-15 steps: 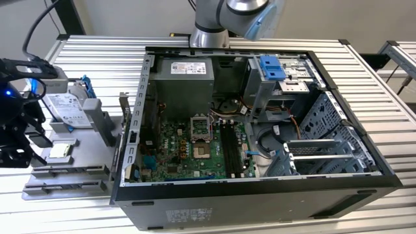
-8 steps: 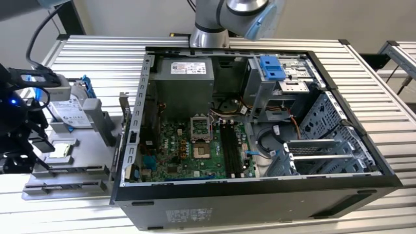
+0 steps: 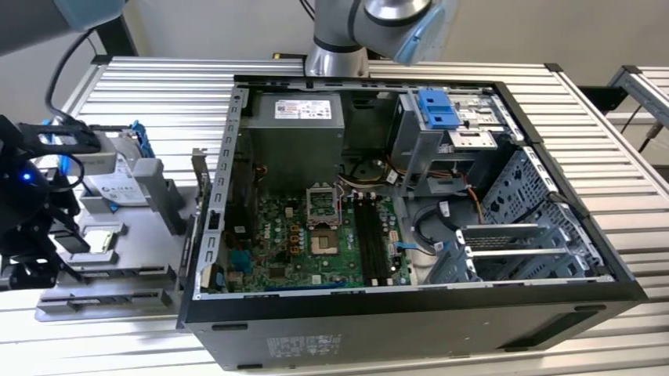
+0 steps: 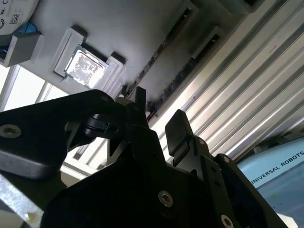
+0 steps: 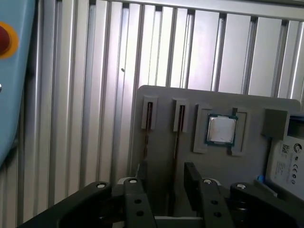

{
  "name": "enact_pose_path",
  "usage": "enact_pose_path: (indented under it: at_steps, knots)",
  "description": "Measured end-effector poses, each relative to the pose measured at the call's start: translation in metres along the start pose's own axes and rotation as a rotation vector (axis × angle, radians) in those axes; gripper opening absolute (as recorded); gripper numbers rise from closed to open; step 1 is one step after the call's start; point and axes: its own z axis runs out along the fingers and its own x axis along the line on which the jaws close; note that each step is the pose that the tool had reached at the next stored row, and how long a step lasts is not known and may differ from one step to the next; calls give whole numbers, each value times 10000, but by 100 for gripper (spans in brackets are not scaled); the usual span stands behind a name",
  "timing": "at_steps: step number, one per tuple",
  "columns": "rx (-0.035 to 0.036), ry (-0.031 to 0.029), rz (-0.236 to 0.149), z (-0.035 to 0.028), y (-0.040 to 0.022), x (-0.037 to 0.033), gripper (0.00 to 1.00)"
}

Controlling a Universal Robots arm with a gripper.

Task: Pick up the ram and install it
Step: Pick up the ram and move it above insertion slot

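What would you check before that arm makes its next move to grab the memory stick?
1. End effector open, nothing held: ok.
2. End effector over the gray holder: ok.
3. Ram standing on edge in its holder slot: ok.
4. Fingers lined up on either side of the ram: cannot tell.
5. Computer case open, motherboard exposed: ok.
6. Memory slots on the motherboard free: ok.
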Motion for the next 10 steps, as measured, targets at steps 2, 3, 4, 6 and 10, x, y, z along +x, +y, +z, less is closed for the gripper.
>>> enact_pose_path:
  at_steps: [2,3,4,6,10]
  knots:
    - [-3,1,1,27,2,17,100]
    - [-12,5,13,37,3,26,100]
    - [-20,8,28,45,4,34,100]
    - [-41,16,49,63,6,52,100]
    - [-87,31,113,98,8,81,100]
